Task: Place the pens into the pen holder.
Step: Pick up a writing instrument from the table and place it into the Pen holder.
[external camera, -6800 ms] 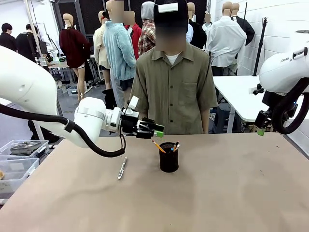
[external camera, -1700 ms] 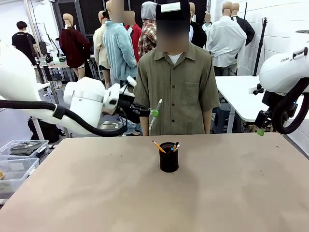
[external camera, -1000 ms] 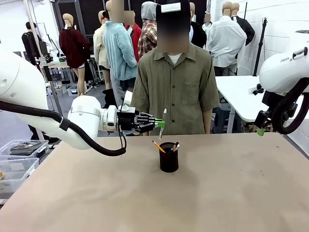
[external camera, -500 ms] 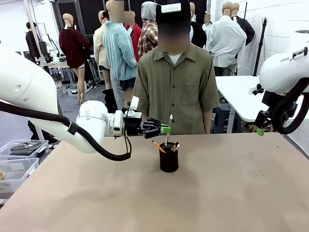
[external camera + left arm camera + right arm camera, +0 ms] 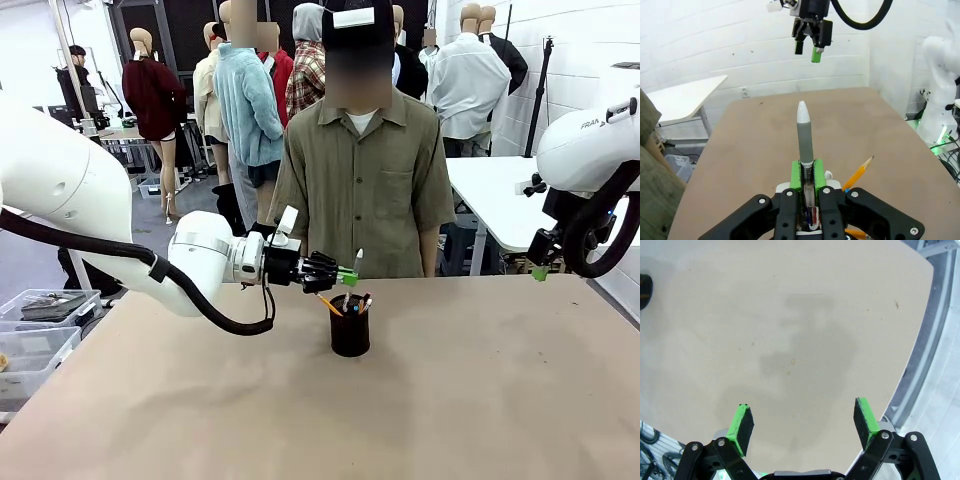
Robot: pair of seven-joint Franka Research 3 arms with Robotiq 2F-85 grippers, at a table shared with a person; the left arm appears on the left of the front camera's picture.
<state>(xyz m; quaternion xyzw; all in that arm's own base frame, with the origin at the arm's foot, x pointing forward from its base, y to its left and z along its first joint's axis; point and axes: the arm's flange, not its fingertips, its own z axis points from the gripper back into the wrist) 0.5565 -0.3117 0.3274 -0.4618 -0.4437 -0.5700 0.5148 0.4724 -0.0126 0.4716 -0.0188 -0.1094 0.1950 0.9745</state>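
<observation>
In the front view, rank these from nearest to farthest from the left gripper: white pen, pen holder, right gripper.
1. White pen: clamped upright in the left gripper.
2. Pen holder: directly below, mid-table.
3. Right gripper: far off at the table's right edge.

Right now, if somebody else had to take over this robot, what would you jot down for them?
Left gripper: jaws shut on the white pen, held upright with its lower end at the mouth of the pen holder.
Right gripper: jaws open, holding nothing, raised near the table's right edge.
Done: orange pencil and another pen already stand in the holder.
Left: lower the white pen in, open the jaws, pull away.
</observation>
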